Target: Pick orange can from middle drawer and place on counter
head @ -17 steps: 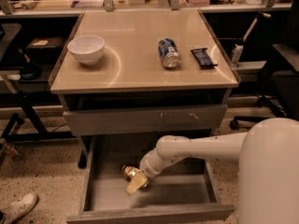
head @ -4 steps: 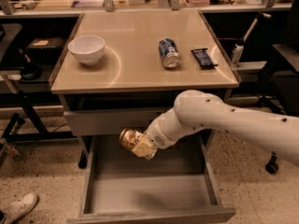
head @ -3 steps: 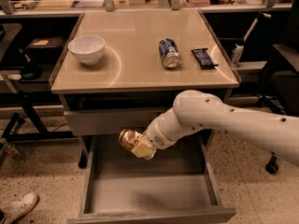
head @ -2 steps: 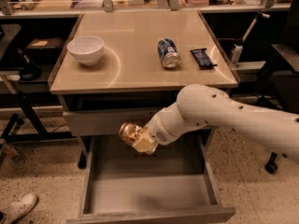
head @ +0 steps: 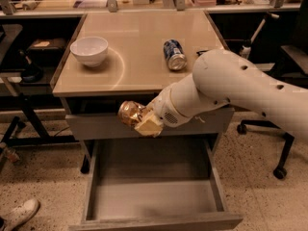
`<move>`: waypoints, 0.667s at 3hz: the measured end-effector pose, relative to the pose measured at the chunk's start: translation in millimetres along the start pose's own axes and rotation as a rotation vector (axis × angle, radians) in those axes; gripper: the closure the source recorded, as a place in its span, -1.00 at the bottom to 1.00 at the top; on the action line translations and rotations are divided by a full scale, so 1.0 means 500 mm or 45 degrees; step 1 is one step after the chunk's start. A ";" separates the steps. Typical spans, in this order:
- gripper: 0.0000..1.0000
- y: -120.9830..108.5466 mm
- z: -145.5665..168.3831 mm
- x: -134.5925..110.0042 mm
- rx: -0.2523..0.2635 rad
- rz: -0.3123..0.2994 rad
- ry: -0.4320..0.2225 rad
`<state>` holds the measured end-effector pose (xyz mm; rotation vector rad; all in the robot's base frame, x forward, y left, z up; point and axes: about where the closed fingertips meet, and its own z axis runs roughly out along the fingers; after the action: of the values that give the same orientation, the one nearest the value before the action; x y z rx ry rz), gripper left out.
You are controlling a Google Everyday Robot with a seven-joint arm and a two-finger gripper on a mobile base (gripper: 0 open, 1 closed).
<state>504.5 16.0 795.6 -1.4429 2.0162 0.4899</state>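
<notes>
My gripper is shut on the orange can, a shiny golden-orange can held on its side. It hangs in the air above the open middle drawer, in front of the closed drawer front just below the counter's front edge. The middle drawer is pulled out and its flat grey floor is bare. The beige counter lies just above and behind the can. My white arm reaches in from the right and covers the counter's right front corner.
On the counter stand a white bowl at the left and a blue-and-silver can lying on its side at the right. An office chair base stands on the floor at the right. A shoe shows at the bottom left.
The can was gripped on the drawer floor at first. Since then my gripper has lifted it out of the drawer and keeps rising toward the counter's front edge.
</notes>
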 end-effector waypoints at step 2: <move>1.00 -0.045 -0.018 -0.047 0.001 -0.027 -0.044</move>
<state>528.8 19.7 818.9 -1.4438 1.9717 0.5018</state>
